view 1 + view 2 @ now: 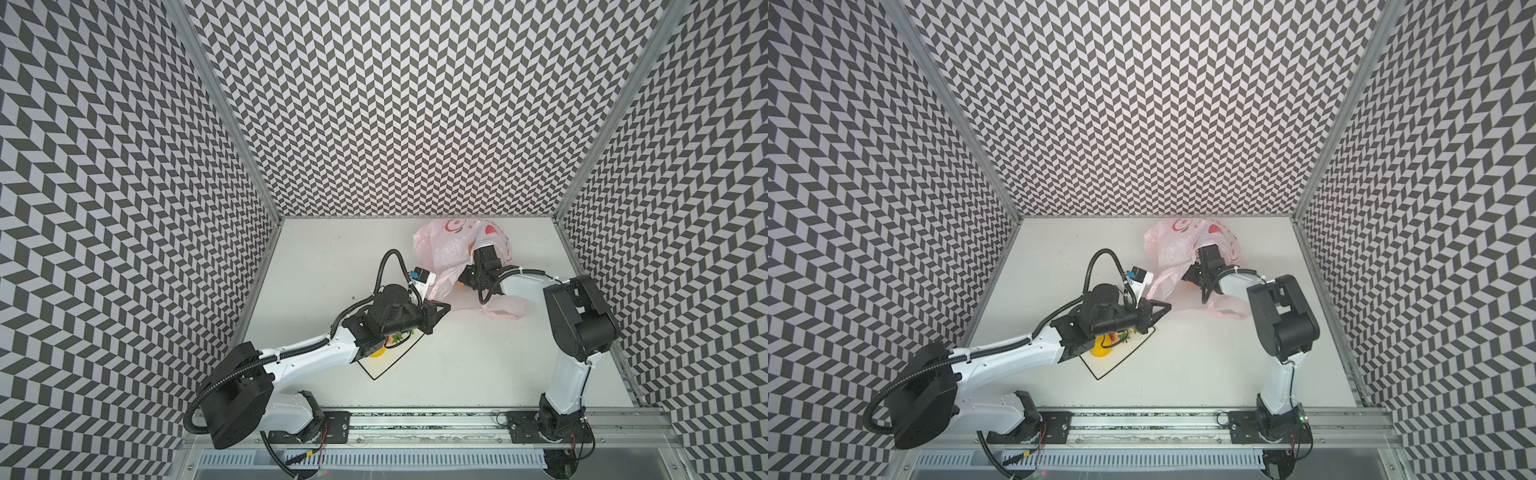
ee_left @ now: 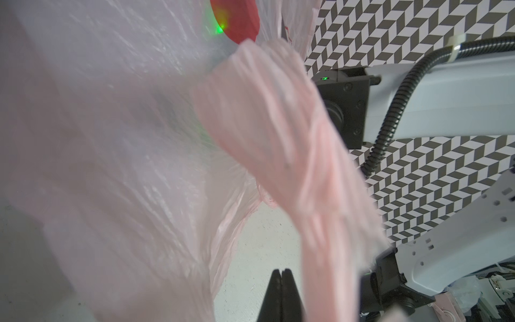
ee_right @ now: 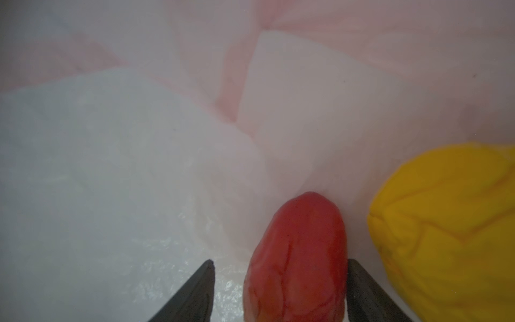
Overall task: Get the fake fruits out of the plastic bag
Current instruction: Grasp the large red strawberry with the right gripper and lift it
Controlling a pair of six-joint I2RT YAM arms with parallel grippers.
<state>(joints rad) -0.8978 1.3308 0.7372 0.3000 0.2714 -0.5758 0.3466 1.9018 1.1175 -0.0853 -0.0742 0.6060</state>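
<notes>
Inside one plastic bag [image 3: 125, 139], the right gripper [image 3: 280, 262] loosely straddles one red toy fruit [image 3: 301, 245] beside one yellow toy fruit [image 3: 446, 228]; the left gripper [image 2: 281, 271] is pressed together.

A white square plate [image 1: 390, 359] with a thin black edge lies on the pale counter [image 1: 324, 266]. Walls [image 1: 415, 104] with black-and-white zigzags stand on three sides. A metal rail [image 1: 415, 419] runs along the front.

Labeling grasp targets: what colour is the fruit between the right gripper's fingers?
Red fruit, best in the right wrist view.
</notes>
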